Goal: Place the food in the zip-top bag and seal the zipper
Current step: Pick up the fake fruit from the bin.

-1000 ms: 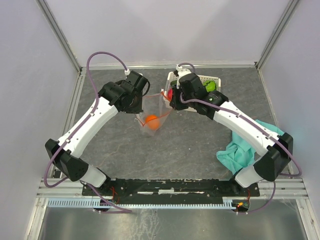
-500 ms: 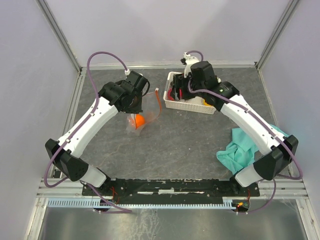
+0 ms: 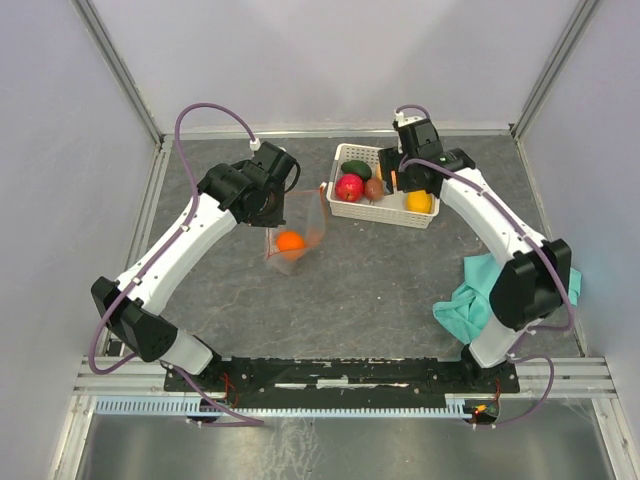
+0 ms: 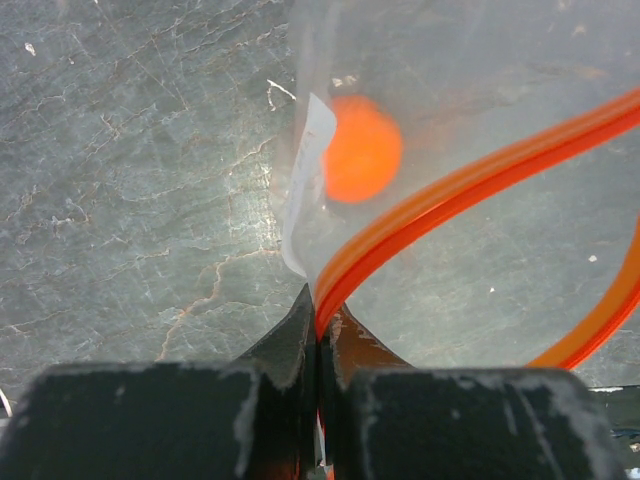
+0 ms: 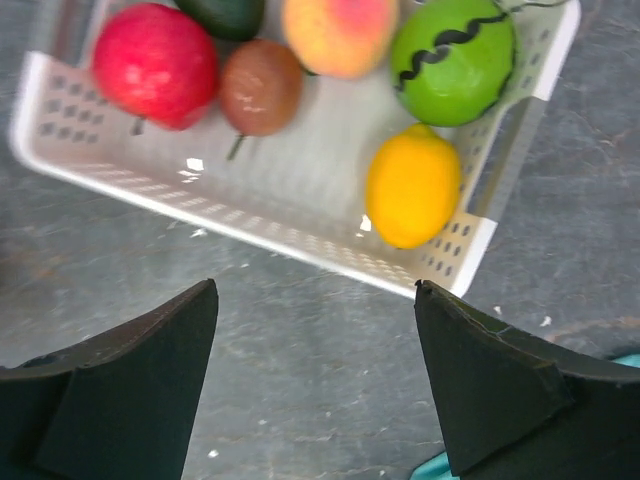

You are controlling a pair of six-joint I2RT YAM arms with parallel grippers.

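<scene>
Two white robot arms are seen from above on a grey, stone-patterned table (image 3: 380,280). Toward ten o'clock from the table's centre, a zip-top bag (image 3: 296,232) of clear, crinkly plastic is held up by the left gripper (image 3: 281,203). In the left wrist view, the left gripper (image 4: 318,322) is shown with its black fingers pressed together on the bag's mouth edge, where the zipper (image 4: 470,180), a thin ribbed orange-red strip, enters between them. The zipper is curved in an open loop, so the mouth is unsealed. One round, smooth orange (image 4: 362,148) is seen through the film, lying low inside the bag.

At one o'clock from the table's centre, a white plastic basket (image 3: 370,214) with perforated walls is set, apart from the bag. The right gripper (image 5: 315,300) is poised above its near rim, fingers spread wide with nothing between them. In the right wrist view, the basket's contents are laid out as follows: a glossy red apple (image 5: 155,65) at ten o'clock, a brown fruit (image 5: 260,87) touching it, a dark green avocado (image 5: 228,14) at eleven, a peach (image 5: 338,32) at twelve, a bright green melon (image 5: 452,60) with a black wavy stripe at one, and a yellow-orange fruit (image 5: 412,188) at two.

A rumpled teal cloth (image 3: 475,300) is seen at four o'clock on the table, beside the right arm.
</scene>
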